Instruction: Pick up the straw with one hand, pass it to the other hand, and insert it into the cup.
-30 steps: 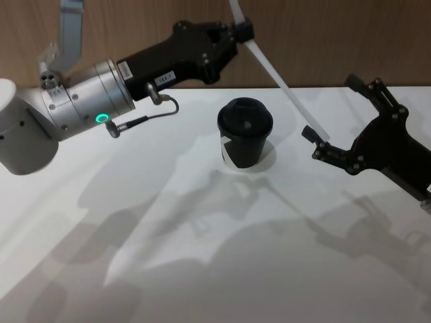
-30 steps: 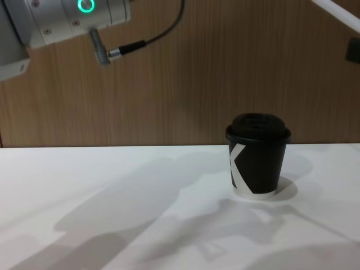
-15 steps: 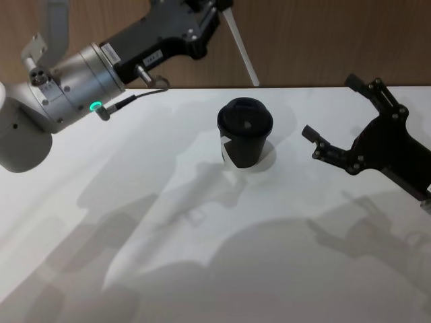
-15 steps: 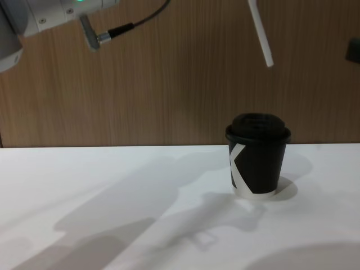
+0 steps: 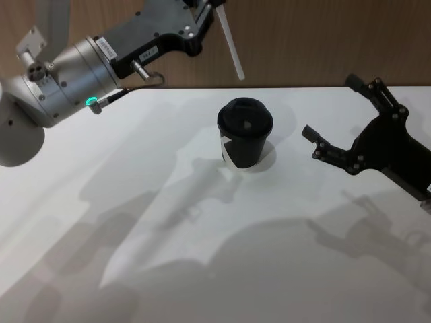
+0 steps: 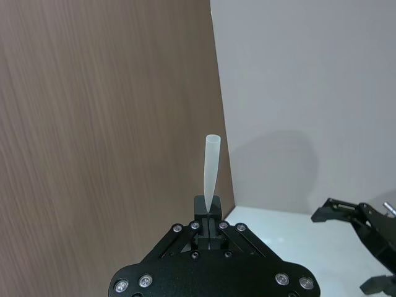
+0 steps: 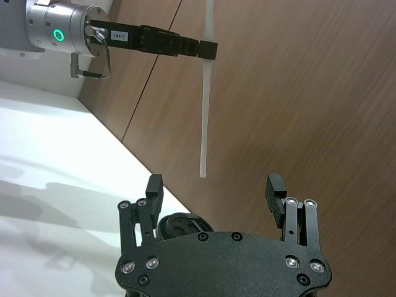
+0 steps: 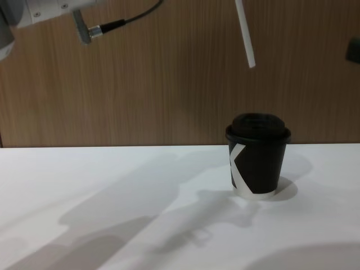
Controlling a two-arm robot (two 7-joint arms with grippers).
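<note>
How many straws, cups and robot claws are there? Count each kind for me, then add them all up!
Straws: 1, the white straw
Cups: 1, the black cup with its lid on
Grippers: 2, the left gripper shut on the straw above the cup, and the right gripper open beside the cup
Total: 4

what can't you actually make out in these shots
- Head view: the upper end of the straw, and the spot where the left gripper pinches it, run off the top edge.
- Chest view: the held part of the straw is cut off by the top edge.
- Right wrist view: the cup is mostly hidden behind the right gripper's own body.
- Head view: the lid's straw opening is too small to tell.
</note>
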